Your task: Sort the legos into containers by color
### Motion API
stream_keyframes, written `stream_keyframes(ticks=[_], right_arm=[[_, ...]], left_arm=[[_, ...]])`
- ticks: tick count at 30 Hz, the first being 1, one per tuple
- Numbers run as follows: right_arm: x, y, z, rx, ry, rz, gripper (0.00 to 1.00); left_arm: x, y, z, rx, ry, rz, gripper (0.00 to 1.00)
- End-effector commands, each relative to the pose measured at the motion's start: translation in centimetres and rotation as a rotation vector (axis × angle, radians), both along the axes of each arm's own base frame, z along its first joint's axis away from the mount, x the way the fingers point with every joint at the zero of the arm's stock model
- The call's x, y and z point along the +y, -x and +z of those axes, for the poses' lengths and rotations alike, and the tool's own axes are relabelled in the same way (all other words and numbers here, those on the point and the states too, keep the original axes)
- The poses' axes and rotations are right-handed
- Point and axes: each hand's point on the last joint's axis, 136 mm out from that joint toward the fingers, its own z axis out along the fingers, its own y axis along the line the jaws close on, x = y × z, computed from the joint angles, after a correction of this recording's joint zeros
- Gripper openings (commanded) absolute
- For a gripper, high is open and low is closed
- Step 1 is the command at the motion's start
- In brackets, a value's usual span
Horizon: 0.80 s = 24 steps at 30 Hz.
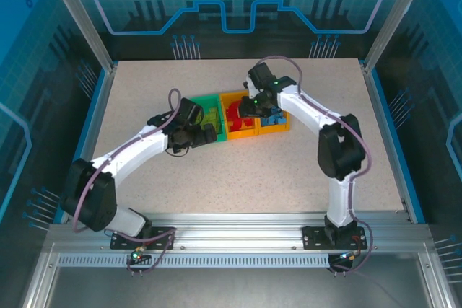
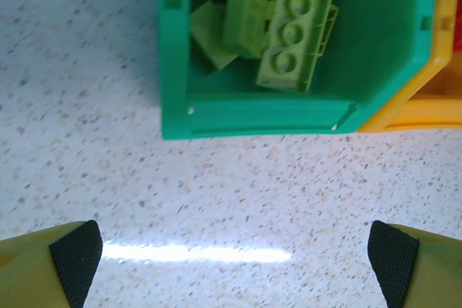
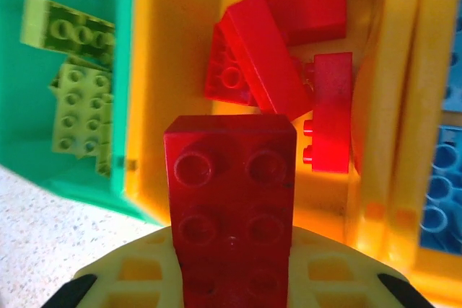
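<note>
From above, three bins stand touching in a row at the middle of the table (image 1: 144,171): the green bin (image 1: 209,99), the middle bin (image 1: 242,133) at its 3 o'clock, and the right bin (image 1: 280,127) beyond that. The left gripper (image 1: 198,135) hangs at the green bin's 6 o'clock, just beside its near wall and over bare tabletop. The right gripper (image 1: 250,110) sits above the middle bin, and its arm comes in from 3 to 4 o'clock across part of the right bin.

In the left wrist view, the left gripper (image 2: 231,261) is spread wide and holds nothing. Its dark pads (image 2: 72,257) sit at the two lower corners with speckled table (image 2: 108,70) between them. At 12 o'clock from the jaws lies the green bin (image 2: 253,117), its near wall facing the fingers and apart from them. Lime bricks (image 2: 289,41) are piled inside, one with its hollow underside up. The middle bin (image 2: 422,102) presses against the green bin's corner at 3 o'clock.

In the right wrist view, the right gripper (image 3: 231,283) is clamped on a held red brick (image 3: 231,200) that juts toward 12 o'clock, studs facing the camera. It sits above the near wall of the middle bin (image 3: 155,70). More red bricks (image 3: 274,55) lie heaped in that bin past its tip, at 12 to 1 o'clock. At 9 o'clock is the green bin (image 3: 29,84), with lime bricks (image 3: 79,106) inside. At 3 o'clock, past a doubled orange-yellow wall, the right bin (image 3: 411,106) holds blue bricks (image 3: 442,192).
</note>
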Motion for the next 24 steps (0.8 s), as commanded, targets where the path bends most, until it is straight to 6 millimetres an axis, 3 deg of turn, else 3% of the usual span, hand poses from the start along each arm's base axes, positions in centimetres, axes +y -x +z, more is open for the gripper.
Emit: stream_keyframes(ticks=[1,4,9,12,15,20,24], right_arm=[[1.0,-0.1,0.0,0.053,-0.001,-0.006,0.24],[1.4,-0.7,-0.2,0.053,-0.007,-0.012,0.30],[1.4,-0.7,0.0,0.048,0.003,-0.013,0.80],[1.3,0.0,1.6,-0.006,0.010,0.013,0.87],[0.4,1.0,4.0,-0.104,0.028,0.025,1.00],[-5.1,2.2,6.5,-0.216,0.139,-0.051,1.00],[-14.1,3.7,6.5,-0.404,0.389,-0.143,1.00]], left_arm=[[1.3,0.3,1.3,-0.063,0.007,0.061,0.99],[2.1,1.1,1.2,-0.067,-0.006,0.079,0.99],[3.4,2.1,0.7,-0.066,-0.042,0.105,0.99],[4.5,2.5,0.7,-0.066,-0.091,0.120,0.99],[5.6,2.6,0.9,-0.074,-0.145,0.123,0.99],[8.2,2.7,1.4,-0.076,-0.258,0.159,0.99],[11.1,2.6,2.3,-0.137,-0.404,0.172,0.99]])
